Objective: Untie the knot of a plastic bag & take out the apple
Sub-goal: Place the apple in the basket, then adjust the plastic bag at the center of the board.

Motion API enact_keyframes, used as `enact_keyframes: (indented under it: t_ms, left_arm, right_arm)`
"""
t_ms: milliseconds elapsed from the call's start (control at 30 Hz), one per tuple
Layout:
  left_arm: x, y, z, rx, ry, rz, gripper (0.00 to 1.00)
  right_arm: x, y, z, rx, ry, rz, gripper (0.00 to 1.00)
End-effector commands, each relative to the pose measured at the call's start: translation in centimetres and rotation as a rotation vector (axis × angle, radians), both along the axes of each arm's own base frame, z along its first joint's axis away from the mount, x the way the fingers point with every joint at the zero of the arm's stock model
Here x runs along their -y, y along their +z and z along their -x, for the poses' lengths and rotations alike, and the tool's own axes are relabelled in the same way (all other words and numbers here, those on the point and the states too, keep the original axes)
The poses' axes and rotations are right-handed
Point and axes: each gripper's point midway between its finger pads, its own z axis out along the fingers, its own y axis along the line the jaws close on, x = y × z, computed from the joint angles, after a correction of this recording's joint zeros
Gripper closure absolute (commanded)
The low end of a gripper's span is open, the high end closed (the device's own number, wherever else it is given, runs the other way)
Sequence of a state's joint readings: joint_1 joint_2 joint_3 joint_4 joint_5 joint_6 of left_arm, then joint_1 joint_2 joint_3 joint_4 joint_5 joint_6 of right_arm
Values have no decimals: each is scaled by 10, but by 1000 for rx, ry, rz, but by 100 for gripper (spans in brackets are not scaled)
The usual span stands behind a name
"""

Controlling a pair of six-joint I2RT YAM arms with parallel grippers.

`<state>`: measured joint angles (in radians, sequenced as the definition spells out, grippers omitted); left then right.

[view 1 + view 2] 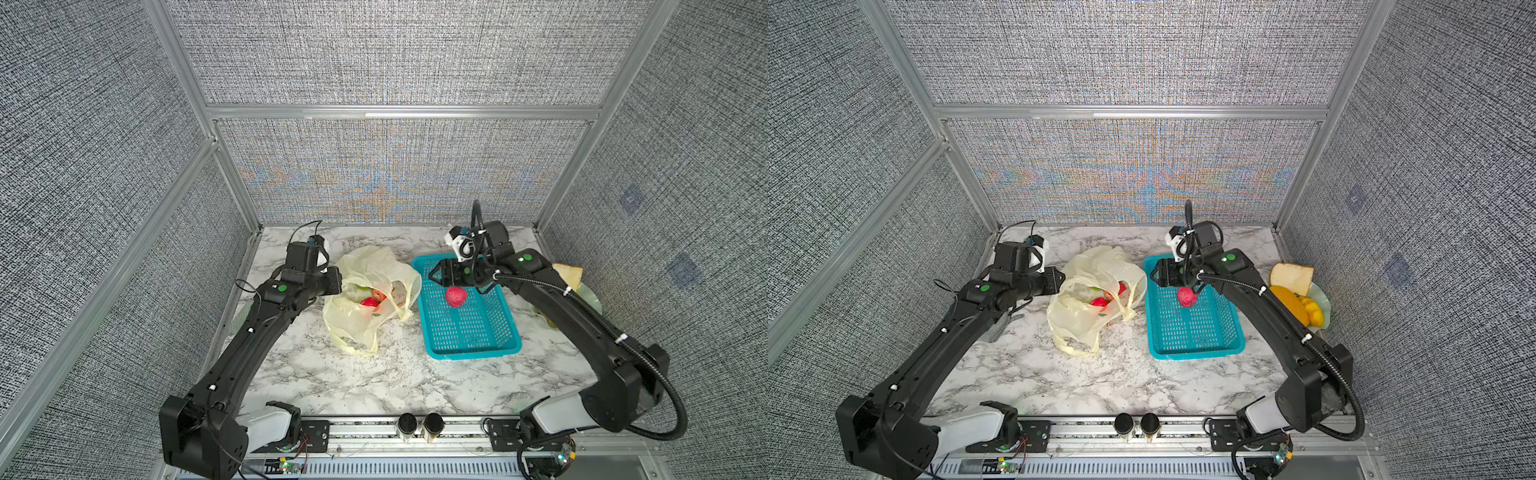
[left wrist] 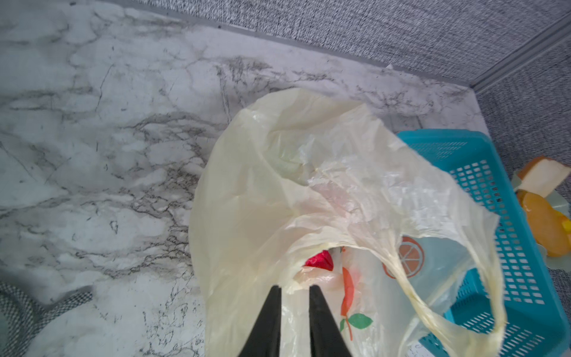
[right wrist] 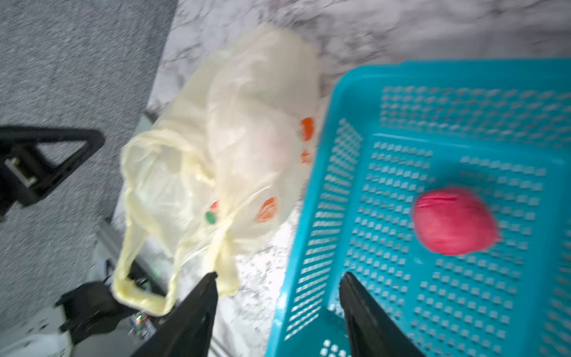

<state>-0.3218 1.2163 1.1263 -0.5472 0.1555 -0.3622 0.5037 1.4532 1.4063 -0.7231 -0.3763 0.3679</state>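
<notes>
The pale yellow plastic bag (image 1: pixel 365 307) (image 1: pixel 1088 299) lies crumpled left of centre with its mouth gaping. The knot is out of view; the handle strips (image 2: pixel 414 296) hang as separate loose loops. A red apple (image 1: pixel 456 296) (image 3: pixel 454 221) rests inside the turquoise basket (image 1: pixel 473 353). My left gripper (image 2: pixel 295 287) sits at the bag's left edge (image 1: pixel 338 286), narrowly open, with bag film showing in the gap between its fingers. My right gripper (image 3: pixel 278 278) hovers over the basket's far left corner (image 1: pixel 430 274), wide open and holding nothing. Something red (image 2: pixel 319 261) shows inside the bag.
A pale plate (image 1: pixel 1323 299) with bread and orange fruit pieces stands at the far right, partly behind my right arm. Two black cylinders (image 1: pixel 419 424) sit at the table's front edge. Grey fabric walls close in the back and both sides.
</notes>
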Motion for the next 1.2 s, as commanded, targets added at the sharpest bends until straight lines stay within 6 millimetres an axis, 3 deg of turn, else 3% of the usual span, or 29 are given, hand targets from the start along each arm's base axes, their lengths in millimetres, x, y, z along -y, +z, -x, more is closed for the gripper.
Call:
enact_keyframes:
  t_ms: [0,100,233,467,500,633,733,933,1033,1167]
  left_arm:
    - [-3,16,-4,58,-8,-38,79]
    - [0,13,-3,46,-23,-45,79]
    - [14,12,1,62,-78,-45,79]
    - [29,24,9,147,-156,-52,79]
    - [30,27,10,161,-165,-48,79]
    - [35,31,18,224,-224,-34,79]
    - [42,33,23,263,-275,-24,74]
    - [57,60,26,398,-364,-6,62]
    - [70,73,29,416,-432,38,58]
    - [89,73,32,390,-505,89,55]
  right_arm:
    - [-33,0,40,-136,79,-103,40]
    - [-51,-3,53,-170,104,-141,40]
    - [-64,-16,50,-190,112,-149,42]
    - [-72,-39,10,-165,40,-65,48]
    - [-78,-37,5,-155,45,-83,52]
    - [-103,-12,-14,-115,70,-199,87]
    - [-116,12,-32,-79,72,-285,100]
    - [-132,46,-74,-70,6,-506,100]
    - [-142,51,-84,-85,-6,-564,100]
    - [-151,66,-88,-79,0,-667,100]
